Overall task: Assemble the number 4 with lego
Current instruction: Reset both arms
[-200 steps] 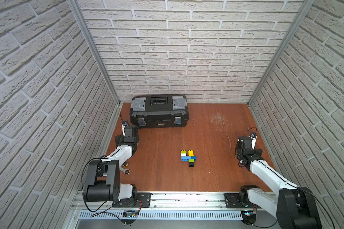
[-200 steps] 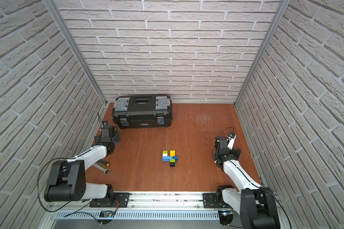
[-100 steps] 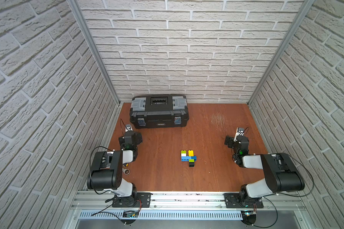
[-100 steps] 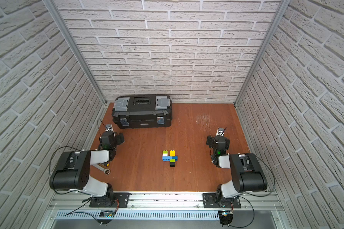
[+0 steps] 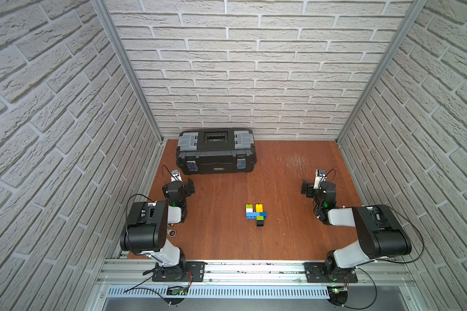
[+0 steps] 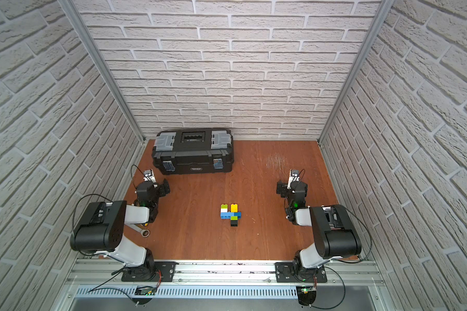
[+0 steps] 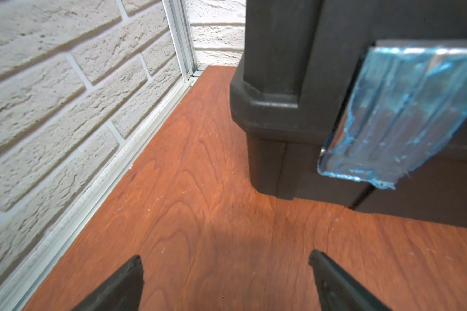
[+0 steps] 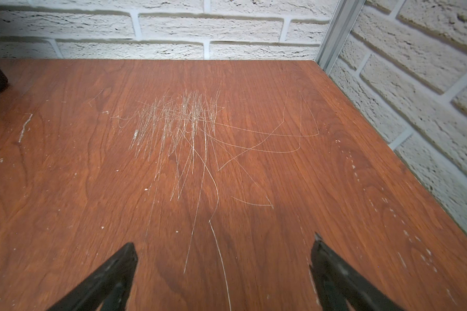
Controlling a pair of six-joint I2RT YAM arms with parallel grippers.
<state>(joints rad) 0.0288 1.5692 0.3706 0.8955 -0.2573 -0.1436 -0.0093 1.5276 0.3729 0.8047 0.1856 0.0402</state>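
There's the flat number 4 [image 5: 256, 214] of joined blue, green, white, yellow and black lego bricks [image 6: 230, 214], lying in front of the big black plastic toolbox [image 5: 216, 159], well apart. By the toolbox's corner the left gripper [image 7: 225, 258] gapes empty; off to its side the right gripper [image 8: 225, 242] gapes empty too.

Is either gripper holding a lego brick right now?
No, the left gripper and right gripper both stand open with only table between their jaws, and the number 4 lies untouched.
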